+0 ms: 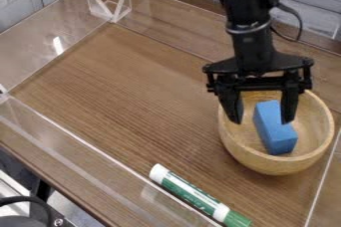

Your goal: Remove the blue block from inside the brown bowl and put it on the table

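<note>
The blue block (pixel 274 130) lies inside the brown bowl (pixel 244 147) at the right of the table (pixel 120 82). My gripper (pixel 262 113) hangs open over the bowl, pointing steeply down. Its two black fingers straddle the block's far end, the left fingertip (pixel 236 117) low inside the bowl and the right one at the block's right side. Nothing is held. The block's far end is partly hidden behind the fingers.
A white-and-green marker (pixel 197 194) lies near the front edge, left of the bowl. Clear acrylic walls (pixel 54 47) run along the table's edges, close behind and beside the bowl.
</note>
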`<state>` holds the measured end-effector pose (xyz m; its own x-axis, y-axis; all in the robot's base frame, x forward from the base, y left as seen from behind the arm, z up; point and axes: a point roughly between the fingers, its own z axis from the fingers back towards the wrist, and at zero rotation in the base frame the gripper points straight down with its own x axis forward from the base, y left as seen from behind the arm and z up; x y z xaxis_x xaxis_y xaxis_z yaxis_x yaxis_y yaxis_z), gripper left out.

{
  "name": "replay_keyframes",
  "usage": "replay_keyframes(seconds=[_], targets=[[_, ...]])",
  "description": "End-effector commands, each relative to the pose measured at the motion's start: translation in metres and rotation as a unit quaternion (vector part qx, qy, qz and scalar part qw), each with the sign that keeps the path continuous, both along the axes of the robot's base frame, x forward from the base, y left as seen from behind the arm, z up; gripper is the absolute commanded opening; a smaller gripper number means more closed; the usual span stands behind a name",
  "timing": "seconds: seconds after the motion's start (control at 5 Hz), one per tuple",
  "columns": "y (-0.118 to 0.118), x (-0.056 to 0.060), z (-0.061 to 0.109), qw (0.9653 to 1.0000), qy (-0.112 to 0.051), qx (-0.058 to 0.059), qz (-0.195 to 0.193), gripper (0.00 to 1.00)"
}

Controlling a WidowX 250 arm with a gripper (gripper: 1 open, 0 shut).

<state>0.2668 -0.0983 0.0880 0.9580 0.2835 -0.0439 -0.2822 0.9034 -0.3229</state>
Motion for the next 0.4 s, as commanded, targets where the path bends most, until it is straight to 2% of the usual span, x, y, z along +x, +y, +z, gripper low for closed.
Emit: replay_keyframes(seconds=[0.0, 0.2], targets=[[-0.0072, 0.0151, 0.0111, 0.9995, -0.031, -0.003, -0.006, 1.0], [-0.012, 0.0193, 0.0056, 0.9995, -0.032, -0.001, -0.007, 1.0]])
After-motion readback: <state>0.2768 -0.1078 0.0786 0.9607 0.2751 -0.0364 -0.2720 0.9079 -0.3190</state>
